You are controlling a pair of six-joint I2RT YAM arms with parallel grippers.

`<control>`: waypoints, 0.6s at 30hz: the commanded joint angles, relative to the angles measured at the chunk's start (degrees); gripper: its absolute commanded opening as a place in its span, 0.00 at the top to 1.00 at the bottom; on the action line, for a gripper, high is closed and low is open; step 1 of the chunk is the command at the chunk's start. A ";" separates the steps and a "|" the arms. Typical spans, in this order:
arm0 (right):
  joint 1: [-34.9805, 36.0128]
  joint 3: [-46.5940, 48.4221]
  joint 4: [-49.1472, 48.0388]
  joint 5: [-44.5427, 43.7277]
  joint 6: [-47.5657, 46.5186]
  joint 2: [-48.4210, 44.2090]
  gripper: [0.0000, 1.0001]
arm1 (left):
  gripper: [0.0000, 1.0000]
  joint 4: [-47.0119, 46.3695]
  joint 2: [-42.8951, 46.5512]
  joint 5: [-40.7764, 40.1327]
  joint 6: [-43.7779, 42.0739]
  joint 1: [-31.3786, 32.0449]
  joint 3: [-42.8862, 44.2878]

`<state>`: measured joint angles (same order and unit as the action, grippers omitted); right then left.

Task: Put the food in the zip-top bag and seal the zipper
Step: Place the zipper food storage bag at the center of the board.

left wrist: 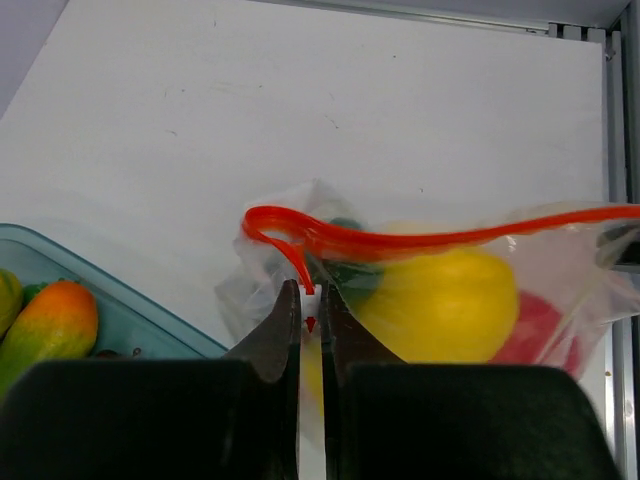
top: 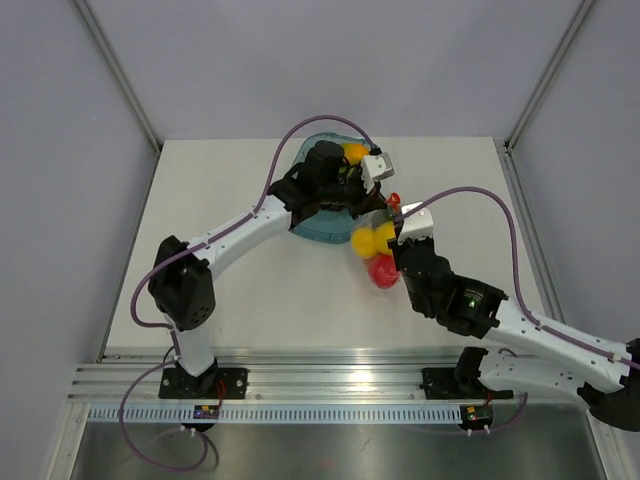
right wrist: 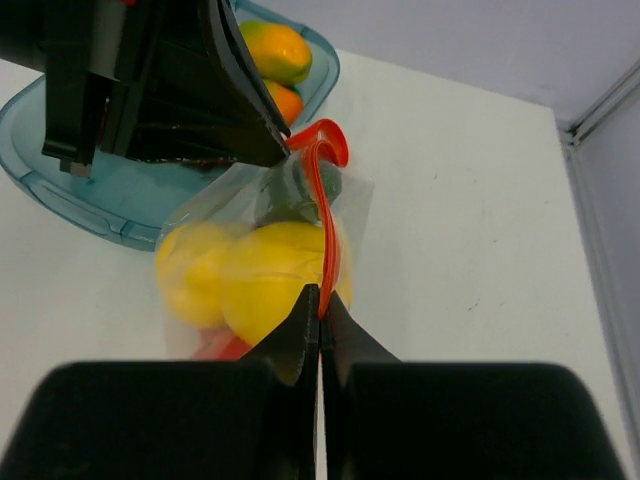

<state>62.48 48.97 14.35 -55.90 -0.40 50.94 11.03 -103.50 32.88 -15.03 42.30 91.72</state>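
The clear zip-top bag (left wrist: 560, 270) hangs between my two grippers and also shows in the top view (top: 378, 252) and the right wrist view (right wrist: 200, 225). Inside it are two yellow fruits (left wrist: 440, 305), a red apple (left wrist: 530, 330) and a dark green piece (left wrist: 350, 275). Its red-orange zipper (left wrist: 400, 240) runs along the mouth and also shows in the right wrist view (right wrist: 325, 220). My left gripper (left wrist: 310, 295) is shut on the zipper's white slider end. My right gripper (right wrist: 320, 298) is shut on the zipper's other end.
A translucent blue oval tray (left wrist: 120, 305) lies left of the bag, with orange-green mangoes (left wrist: 55, 320) in it; it also shows in the right wrist view (right wrist: 60, 170) and the top view (top: 315, 230). The white tabletop (left wrist: 300, 110) stretches behind to the back wall.
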 commanded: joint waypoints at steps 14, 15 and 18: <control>-34.35 4.11 -5.39 29.87 4.02 5.32 0.99 | 1.00 -3.12 -8.47 3.32 -0.27 -2.49 16.55; -34.35 4.20 -3.91 31.71 3.66 4.18 0.87 | 0.95 -2.68 -8.21 4.11 -0.35 -2.49 16.47; -34.35 3.07 1.09 41.37 4.09 0.14 0.53 | 0.45 -0.31 -4.88 7.19 -1.05 -3.02 12.36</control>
<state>28.01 49.87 13.37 -25.39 4.12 55.59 11.27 -112.27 34.94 -15.38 39.66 104.51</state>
